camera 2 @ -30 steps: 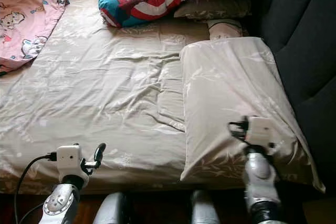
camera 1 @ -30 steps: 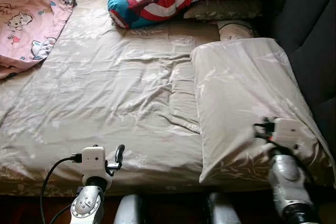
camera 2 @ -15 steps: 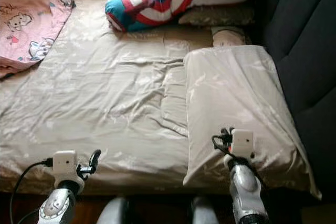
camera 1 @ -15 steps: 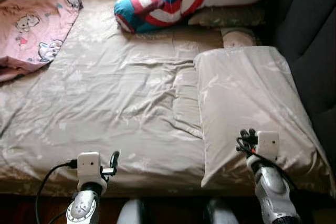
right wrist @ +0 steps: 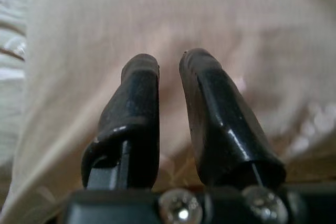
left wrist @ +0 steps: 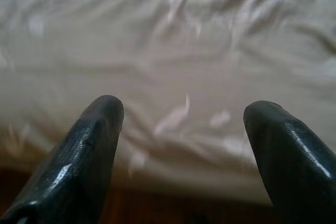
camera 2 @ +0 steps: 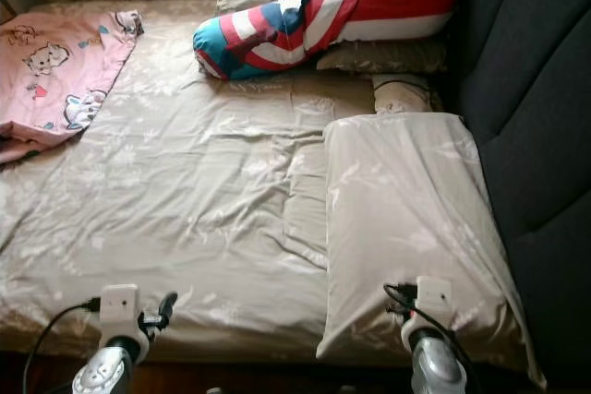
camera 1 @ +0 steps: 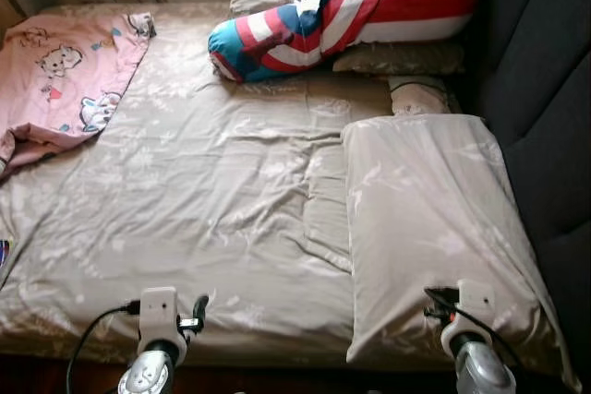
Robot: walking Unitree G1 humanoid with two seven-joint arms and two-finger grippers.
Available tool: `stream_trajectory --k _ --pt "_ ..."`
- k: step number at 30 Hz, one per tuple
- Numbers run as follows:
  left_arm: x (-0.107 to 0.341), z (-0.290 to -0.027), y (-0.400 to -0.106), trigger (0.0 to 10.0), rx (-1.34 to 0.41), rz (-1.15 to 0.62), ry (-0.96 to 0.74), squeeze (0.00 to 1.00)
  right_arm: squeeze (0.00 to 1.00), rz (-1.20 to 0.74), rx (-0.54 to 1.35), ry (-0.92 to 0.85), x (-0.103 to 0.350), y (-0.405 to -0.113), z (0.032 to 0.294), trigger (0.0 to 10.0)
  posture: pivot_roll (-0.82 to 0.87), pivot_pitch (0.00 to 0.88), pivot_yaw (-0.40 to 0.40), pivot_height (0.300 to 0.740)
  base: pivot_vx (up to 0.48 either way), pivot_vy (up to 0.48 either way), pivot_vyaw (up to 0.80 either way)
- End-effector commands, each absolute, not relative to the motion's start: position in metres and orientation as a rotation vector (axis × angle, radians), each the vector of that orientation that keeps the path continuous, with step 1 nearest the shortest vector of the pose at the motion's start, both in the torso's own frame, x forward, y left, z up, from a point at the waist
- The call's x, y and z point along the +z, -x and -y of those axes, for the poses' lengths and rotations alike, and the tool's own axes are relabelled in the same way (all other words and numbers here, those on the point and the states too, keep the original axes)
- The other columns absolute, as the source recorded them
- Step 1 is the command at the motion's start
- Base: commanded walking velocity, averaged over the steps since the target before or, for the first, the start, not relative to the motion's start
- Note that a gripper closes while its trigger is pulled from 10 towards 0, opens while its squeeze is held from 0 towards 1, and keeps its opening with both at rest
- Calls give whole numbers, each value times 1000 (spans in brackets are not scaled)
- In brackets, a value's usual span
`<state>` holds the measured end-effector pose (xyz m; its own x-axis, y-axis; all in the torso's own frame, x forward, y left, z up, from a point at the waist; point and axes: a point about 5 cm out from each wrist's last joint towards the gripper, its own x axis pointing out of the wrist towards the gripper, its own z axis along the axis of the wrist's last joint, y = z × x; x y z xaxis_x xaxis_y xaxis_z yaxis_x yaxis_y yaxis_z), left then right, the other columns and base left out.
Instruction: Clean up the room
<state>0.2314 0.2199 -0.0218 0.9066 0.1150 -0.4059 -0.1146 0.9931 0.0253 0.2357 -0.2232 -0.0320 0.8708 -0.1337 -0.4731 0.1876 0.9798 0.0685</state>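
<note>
A beige pillow [camera 1: 434, 228] lies flat on the right side of the bed, beside the dark headboard. My right gripper [right wrist: 168, 59] hovers over the pillow's near end [camera 1: 441, 300], its fingers almost touching and holding nothing. My left gripper [left wrist: 184, 106] is open over the near edge of the beige duvet [camera 1: 203, 200], its black fingers [camera 1: 199, 307] wide apart with only cloth beyond them. A pink cartoon-print blanket [camera 1: 65, 71] lies crumpled at the far left corner.
A red, white and blue striped bolster [camera 1: 332, 16] rests across the far end on two beige pillows [camera 1: 397, 57]. A small patterned cushion [camera 1: 417, 94] peeks out behind the near pillow. The dark upholstered headboard [camera 1: 545, 89] walls the right side. Curtains hang at the far left.
The camera has drawn back and shows more of the bed's far end. Both arms sit lower in view; the right gripper has come back to the pillow's near end.
</note>
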Motion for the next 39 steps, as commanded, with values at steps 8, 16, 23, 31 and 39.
stream_trajectory --k 8,16,23,31,39 --pt "-57 -229 -200 10000 147 -665 -38 0 0 -642 -120 -118 -58 -209 209 10000 -86 114 47 740 0 0 0" --pt "-69 -221 -189 10000 135 -752 -48 0 0 -744 -144 -107 -72 -189 210 10000 -85 106 45 740 0 0 0" --pt "-71 -222 -185 10000 136 -773 -51 0 0 -792 -186 -119 -79 -177 209 10000 -91 96 50 740 0 0 0" --pt "-74 -221 -180 10000 126 -797 -61 0 0 -815 -174 -113 -81 -175 202 10000 -97 85 58 740 0 0 0" --pt "-77 -222 -175 10000 137 -809 -60 0 0 -839 -177 -78 -83 -171 204 10000 -97 84 58 740 0 0 56"
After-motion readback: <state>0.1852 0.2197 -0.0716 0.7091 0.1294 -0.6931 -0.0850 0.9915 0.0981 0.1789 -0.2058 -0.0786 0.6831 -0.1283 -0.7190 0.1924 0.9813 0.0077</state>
